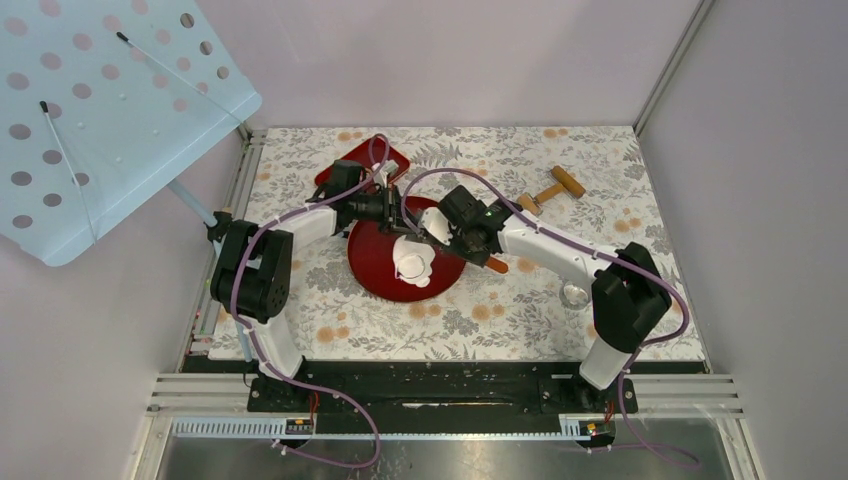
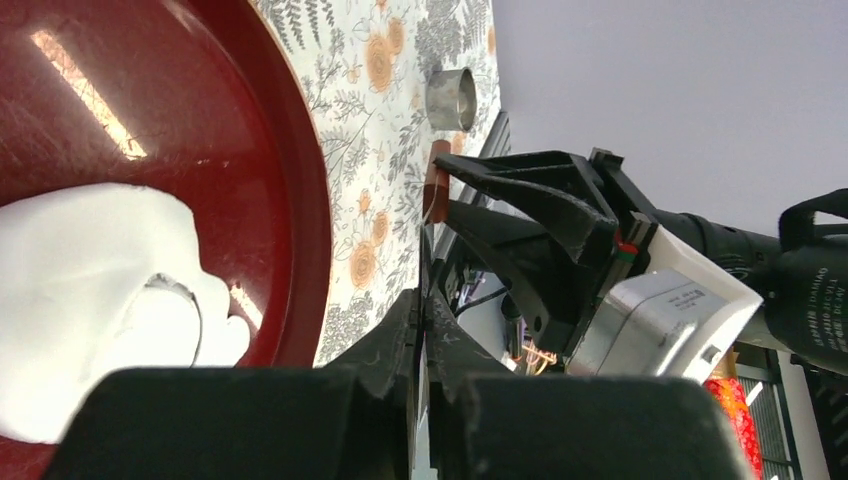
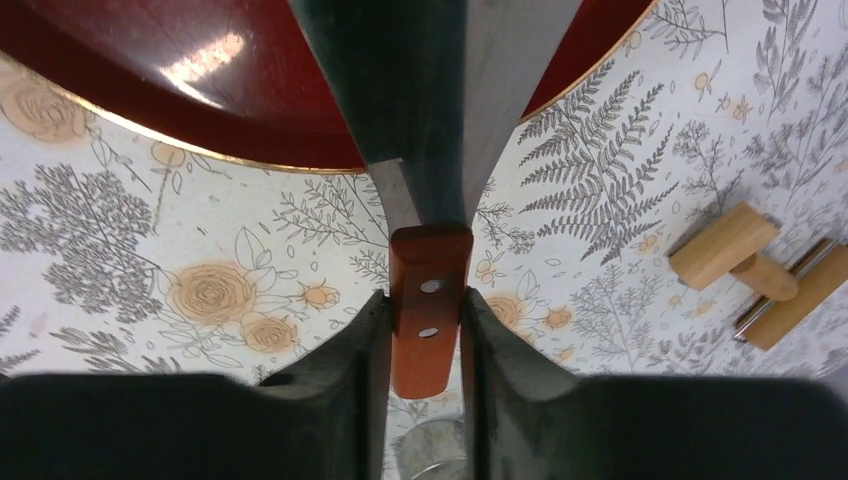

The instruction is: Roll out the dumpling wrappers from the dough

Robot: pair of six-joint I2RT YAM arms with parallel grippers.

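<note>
Lying flat on the round dark-red plate, the soft white dough runs slightly longer near-to-far; separate wrappers cannot be told apart. The left hand is pinched closed on the blade that the right hand holds. The right hand grips a wooden-handled metal blade that points at the plate. The small printed label is unreadable.

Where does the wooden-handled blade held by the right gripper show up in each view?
Top external: the wooden-handled blade shows its orange handle end just right of the red plate.
Left wrist: upper centre, brown handle, right of the plate's rim.
Right wrist: centre, handle clamped in the right gripper, grey blade running upward.
Shared landmark: the red plate.
</note>
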